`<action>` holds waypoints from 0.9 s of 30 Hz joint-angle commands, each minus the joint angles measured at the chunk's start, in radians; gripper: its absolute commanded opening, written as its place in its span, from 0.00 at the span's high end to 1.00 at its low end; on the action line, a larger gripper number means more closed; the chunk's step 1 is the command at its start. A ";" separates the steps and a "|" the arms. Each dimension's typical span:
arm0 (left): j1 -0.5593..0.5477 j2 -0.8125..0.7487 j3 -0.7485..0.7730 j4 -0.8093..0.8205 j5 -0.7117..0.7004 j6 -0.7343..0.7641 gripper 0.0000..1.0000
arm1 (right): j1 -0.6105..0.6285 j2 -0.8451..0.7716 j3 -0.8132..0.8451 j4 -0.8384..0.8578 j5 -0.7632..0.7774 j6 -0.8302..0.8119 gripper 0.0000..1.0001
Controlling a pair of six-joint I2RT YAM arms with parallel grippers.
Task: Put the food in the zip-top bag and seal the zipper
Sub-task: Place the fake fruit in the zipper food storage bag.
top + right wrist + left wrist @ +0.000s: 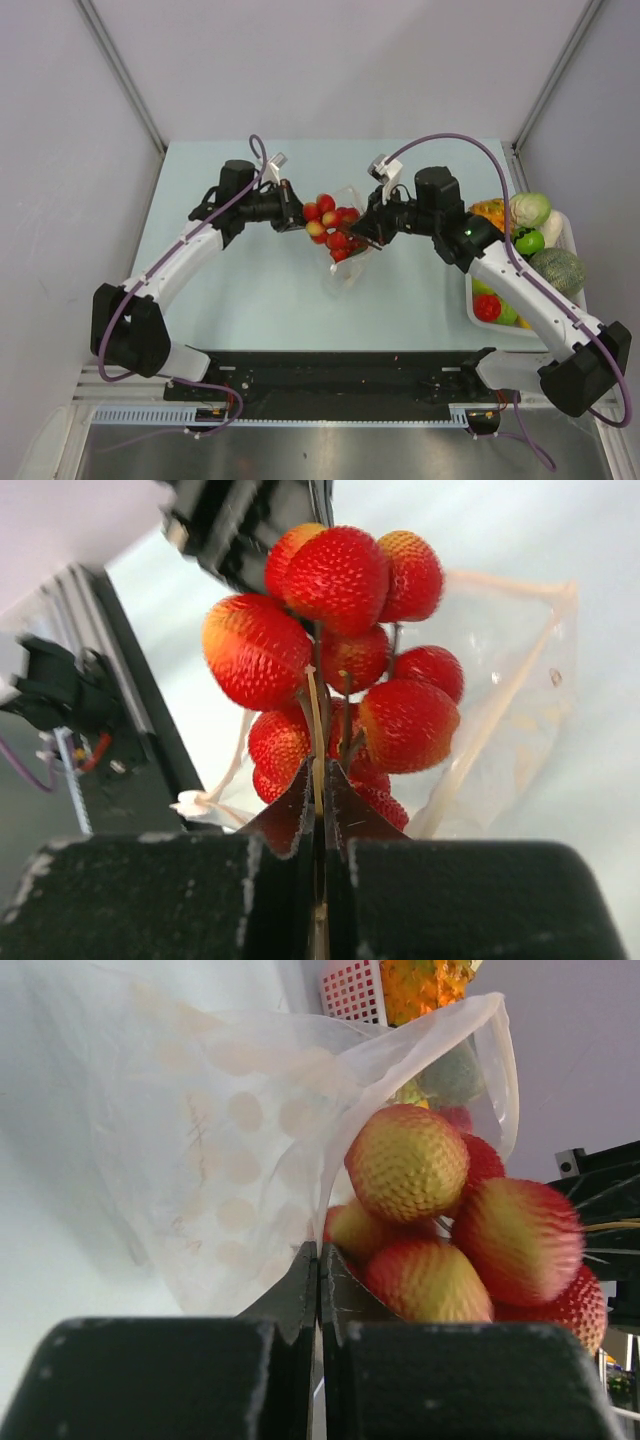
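1. Clamping the left black two-finger gripper (291,213) fully closed on the mouth edge of the crinkly transparent zip-top bag (345,265), and holding the bag mid-table over the pale blue-green tabletop (250,290).
2. Hanging a cluster of glossy red-and-yellow toy berries (330,222) right at the bag's open mouth, between both grippers. Cannot tell how far inside.
3. Pinching the right black gripper (366,228) closed on the cluster's thin stems.
4. Leaving the other toy fruits and vegetables (530,210) in the white rectangular tray (571,230), far right, well apart from the bag.
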 commanded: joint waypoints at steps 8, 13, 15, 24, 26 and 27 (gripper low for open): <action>0.058 -0.019 -0.012 -0.024 0.048 0.005 1.00 | 0.064 -0.024 0.000 -0.164 0.228 -0.200 1.00; 0.058 -0.028 -0.009 -0.048 0.039 0.053 1.00 | 0.069 -0.009 0.002 -0.168 0.302 -0.183 1.00; 0.058 -0.031 -0.007 -0.061 0.033 0.062 1.00 | 0.083 0.012 0.003 -0.166 0.339 -0.177 1.00; -0.013 -0.057 0.002 -0.084 -0.005 0.065 1.00 | 0.207 0.127 0.129 -0.140 0.371 -0.082 1.00; -0.028 -0.067 -0.007 -0.073 -0.013 0.045 1.00 | 0.208 0.169 0.154 -0.129 0.449 -0.033 1.00; -0.030 -0.070 -0.016 -0.071 -0.015 0.036 1.00 | 0.208 0.181 0.173 -0.116 0.480 0.026 1.00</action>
